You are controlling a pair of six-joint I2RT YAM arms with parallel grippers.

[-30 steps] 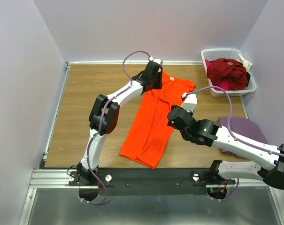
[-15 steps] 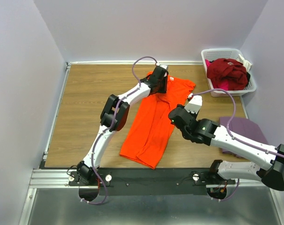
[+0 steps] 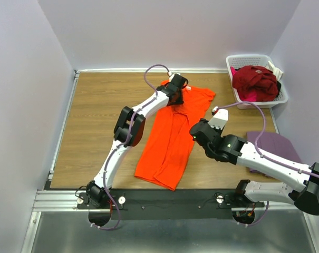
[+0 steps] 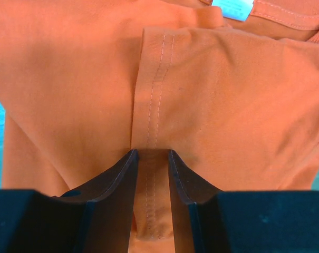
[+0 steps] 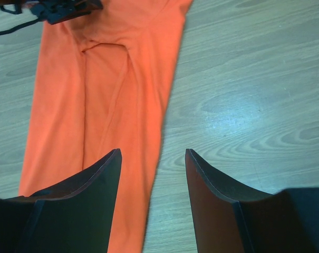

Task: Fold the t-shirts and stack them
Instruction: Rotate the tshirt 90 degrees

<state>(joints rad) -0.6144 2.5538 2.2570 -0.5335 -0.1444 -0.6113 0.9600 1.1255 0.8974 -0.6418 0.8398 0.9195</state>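
Note:
The orange t-shirt (image 3: 170, 142) lies lengthwise on the wooden table, folded into a long strip with its collar end at the far side. My left gripper (image 3: 178, 88) is at that far end, shut on a bunched stitched hem of the orange t-shirt (image 4: 212, 95); the fabric fills the gap at the left gripper (image 4: 152, 154). A white neck label (image 4: 233, 8) shows beyond it. My right gripper (image 3: 197, 135) hovers open over the shirt's right edge (image 5: 148, 105), and nothing sits in the right gripper (image 5: 152, 153). A mauve t-shirt (image 3: 272, 145) lies at the right under my right arm.
A white slatted basket (image 3: 254, 59) stands at the far right corner, holding a dark red t-shirt (image 3: 257, 81) and something pink (image 3: 249, 96). Bare wood (image 3: 96, 116) lies left of the orange shirt. Purple walls close in on three sides.
My left gripper has come down onto the shirt's upper hem. The right gripper has shifted slightly and stayed open.

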